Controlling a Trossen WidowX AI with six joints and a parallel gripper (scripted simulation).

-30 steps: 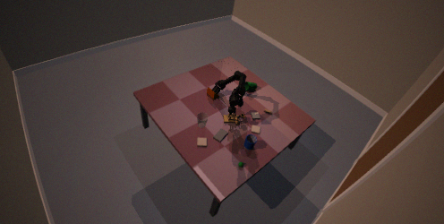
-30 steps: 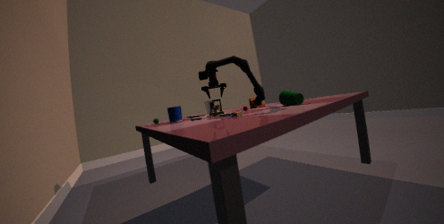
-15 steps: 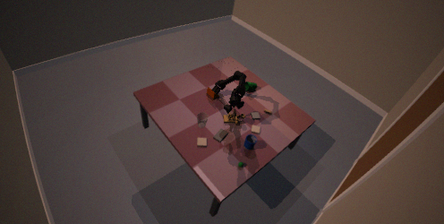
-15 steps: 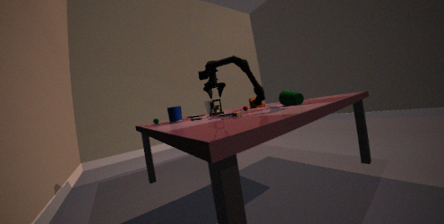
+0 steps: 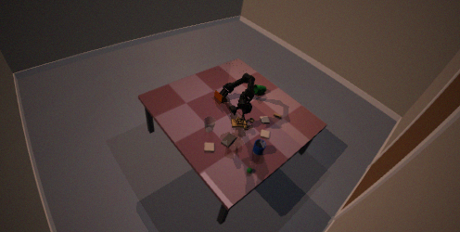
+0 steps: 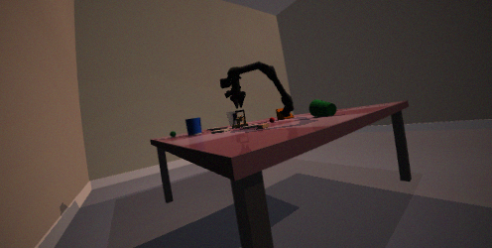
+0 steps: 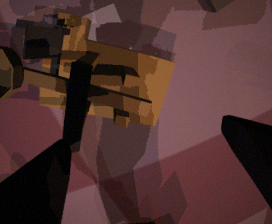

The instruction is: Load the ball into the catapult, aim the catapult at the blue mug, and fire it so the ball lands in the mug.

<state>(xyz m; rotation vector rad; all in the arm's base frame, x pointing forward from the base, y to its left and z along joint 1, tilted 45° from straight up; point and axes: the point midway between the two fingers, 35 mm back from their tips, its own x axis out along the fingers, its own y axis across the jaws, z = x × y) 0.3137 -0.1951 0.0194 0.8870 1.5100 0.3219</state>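
The wooden catapult (image 5: 237, 122) (image 7: 159, 90) stands mid-table, with a dark crossbar (image 7: 78, 100) over its frame. Its round cup (image 7: 4, 75) is at the left edge of the wrist view; no ball shows in it. My gripper (image 6: 239, 107) (image 7: 149, 134) is open and empty just above the catapult; in the wrist view the left fingertip appears near the crossbar's lower end. The blue mug (image 5: 259, 148) (image 6: 193, 126) stands upright toward the table's edge. A green ball (image 5: 249, 170) (image 6: 173, 134) lies beyond the mug. A small red ball (image 6: 272, 120) lies near the arm's base.
A green cylinder (image 5: 260, 90) (image 6: 322, 108) lies on its side near the arm. An orange block (image 5: 219, 96) is by the arm's base. A clear cup (image 5: 210, 123), a grey slab (image 5: 228, 139) and several pale tiles (image 5: 209, 147) (image 5: 264, 134) lie around the catapult.
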